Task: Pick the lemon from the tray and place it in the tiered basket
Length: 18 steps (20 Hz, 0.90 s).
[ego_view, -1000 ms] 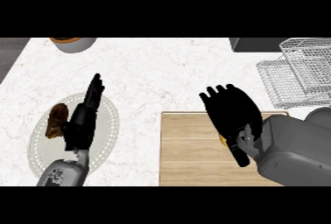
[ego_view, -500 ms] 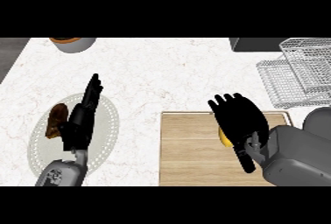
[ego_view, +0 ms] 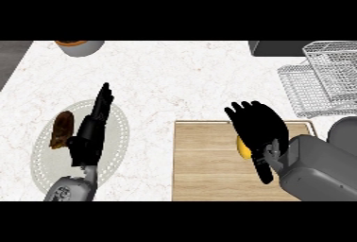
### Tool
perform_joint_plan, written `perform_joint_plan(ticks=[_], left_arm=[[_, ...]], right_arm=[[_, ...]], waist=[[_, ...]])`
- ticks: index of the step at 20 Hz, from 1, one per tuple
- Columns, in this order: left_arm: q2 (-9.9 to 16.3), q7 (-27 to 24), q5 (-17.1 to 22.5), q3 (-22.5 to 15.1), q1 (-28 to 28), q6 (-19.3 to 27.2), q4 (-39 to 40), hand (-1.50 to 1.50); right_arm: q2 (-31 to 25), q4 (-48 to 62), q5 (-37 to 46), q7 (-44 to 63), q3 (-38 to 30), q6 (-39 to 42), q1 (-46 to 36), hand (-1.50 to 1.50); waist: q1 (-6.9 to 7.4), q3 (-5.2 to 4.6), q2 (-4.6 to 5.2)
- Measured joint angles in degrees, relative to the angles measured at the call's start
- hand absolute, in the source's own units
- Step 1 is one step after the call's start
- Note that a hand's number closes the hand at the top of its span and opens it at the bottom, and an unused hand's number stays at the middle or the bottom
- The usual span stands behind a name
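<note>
On the tray, the spread right hand covers, perhaps touches, the lemon.

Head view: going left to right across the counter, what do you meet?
Brown pastry on the plate → left hand, open and resting over the plate → wooden tray → lemon, partly under the open right hand → wire basket.

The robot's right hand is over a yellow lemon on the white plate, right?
Not quite. The head view shows the right hand over the yellow lemon on the light wooden tray, not the white round plate, which lies under the left hand.
</note>
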Motion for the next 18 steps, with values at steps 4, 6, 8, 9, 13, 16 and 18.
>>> perform_joint_plan(ticks=[4,6,8,9,13,16,18], left_arm=[[-0.07,-1.15,-0.08,0.56,0.19,-0.55,0.71,0.00],[0.39,-0.23,0.00,0.80,0.49,-1.09,-0.45,0.00],[0.21,0.00,-0.30,1.05,-0.17,-1.08,0.07,0.00],[0.37,0.39,-0.08,1.41,-0.45,-1.38,-0.08,0.00],[0.16,1.18,-0.44,1.57,-0.20,-1.51,-1.24,0.00],[0.26,1.36,-0.44,2.21,-0.86,-2.12,-0.96,0.00],[0.06,1.16,-0.36,2.55,-1.05,-2.46,-0.52,0.00]], right_arm=[[2.72,2.65,2.45,-0.70,-1.12,1.23,1.24,-1.50],[3.76,3.36,3.42,-0.88,-1.77,1.86,1.94,-1.50],[5.12,4.20,5.30,-1.05,-1.76,2.02,3.27,-1.50],[5.62,4.83,6.07,-1.18,-2.06,2.16,3.67,-1.50],[6.65,6.93,9.95,-3.09,-3.01,3.34,5.57,-1.50],[7.11,7.31,12.46,-4.33,-4.49,4.22,7.31,-1.50],[8.94,7.08,13.77,-3.96,-5.39,4.41,8.41,-1.50]], waist=[[0.09,0.00,0.04],[0.11,0.00,0.02],[0.05,0.00,0.03],[0.06,0.00,0.04],[0.14,0.01,0.04],[0.04,0.02,0.06],[-0.01,0.02,0.05]])
